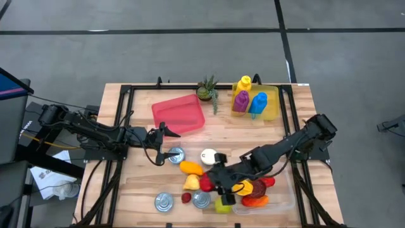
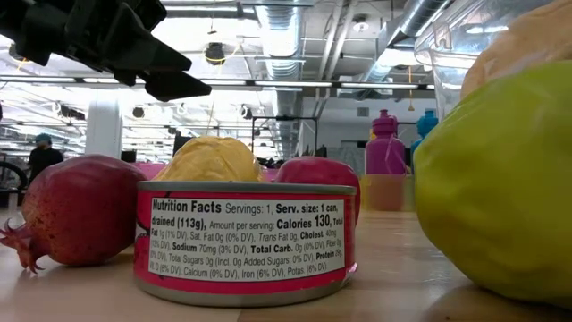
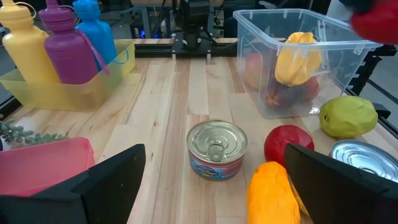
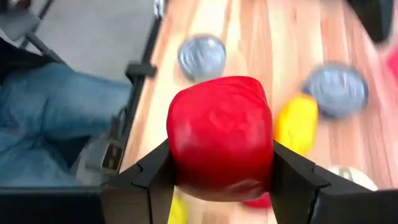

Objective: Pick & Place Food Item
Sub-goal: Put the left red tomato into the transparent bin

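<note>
The right gripper [image 4: 221,165] clamps a glossy red, blocky pepper-like fruit [image 4: 219,137] above the loose produce. The clear plastic bin [image 1: 286,204] lies just beside it, toward the right table edge. The left gripper [image 3: 208,180] waits, jaws wide, empty.

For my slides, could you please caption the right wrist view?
Right gripper clamps a red pepper above the wooden table, cans below.

Bright, even lighting; right wrist background motion-blurred.
</note>
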Tool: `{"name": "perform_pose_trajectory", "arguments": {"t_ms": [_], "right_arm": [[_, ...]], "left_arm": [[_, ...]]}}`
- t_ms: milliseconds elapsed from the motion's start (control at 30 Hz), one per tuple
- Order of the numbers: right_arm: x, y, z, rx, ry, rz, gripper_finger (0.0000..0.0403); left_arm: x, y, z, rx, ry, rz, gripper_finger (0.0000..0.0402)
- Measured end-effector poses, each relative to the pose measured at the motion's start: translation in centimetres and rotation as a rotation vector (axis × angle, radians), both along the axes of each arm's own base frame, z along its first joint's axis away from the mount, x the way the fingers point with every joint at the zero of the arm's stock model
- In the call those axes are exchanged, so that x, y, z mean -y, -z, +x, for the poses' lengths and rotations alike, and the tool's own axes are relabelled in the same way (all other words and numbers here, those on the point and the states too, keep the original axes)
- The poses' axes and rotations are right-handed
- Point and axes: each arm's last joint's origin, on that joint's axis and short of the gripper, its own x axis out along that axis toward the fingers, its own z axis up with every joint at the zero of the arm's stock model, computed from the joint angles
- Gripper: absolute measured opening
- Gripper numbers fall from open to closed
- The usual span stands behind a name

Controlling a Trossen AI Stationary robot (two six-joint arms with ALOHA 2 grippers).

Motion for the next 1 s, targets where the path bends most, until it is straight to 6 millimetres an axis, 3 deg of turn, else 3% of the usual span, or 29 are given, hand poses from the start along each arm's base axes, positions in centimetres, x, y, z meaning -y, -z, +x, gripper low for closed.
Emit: {"name": "perform_pose_trajectory", "arguments": {"t_ms": [333, 500, 800, 1000], "right_arm": [[0.9, -1.6, -5.0, -0.267, 0.149, 0.081, 0.0192], [1.0, -1.1, -6.6, -0.407, 0.223, 0.06, 0.0192], [0.4, 1.0, -6.3, -0.548, 0.235, 0.015, 0.0193], [0.3, 1.4, -6.2, -0.584, 0.232, 0.01, 0.0228]], "left_arm": [[0.0, 0.0, 0.0, 0.003, 0.0, -0.001, 0.0375], [0.0, 0.0, 0.0, 0.004, 0.0, -0.001, 0.0375], [0.0, -0.1, 0.0, 0.01, 0.0, -0.002, 0.0375], [0.0, -0.1, 0.0, 0.011, 0.0, -0.002, 0.0375]]}}
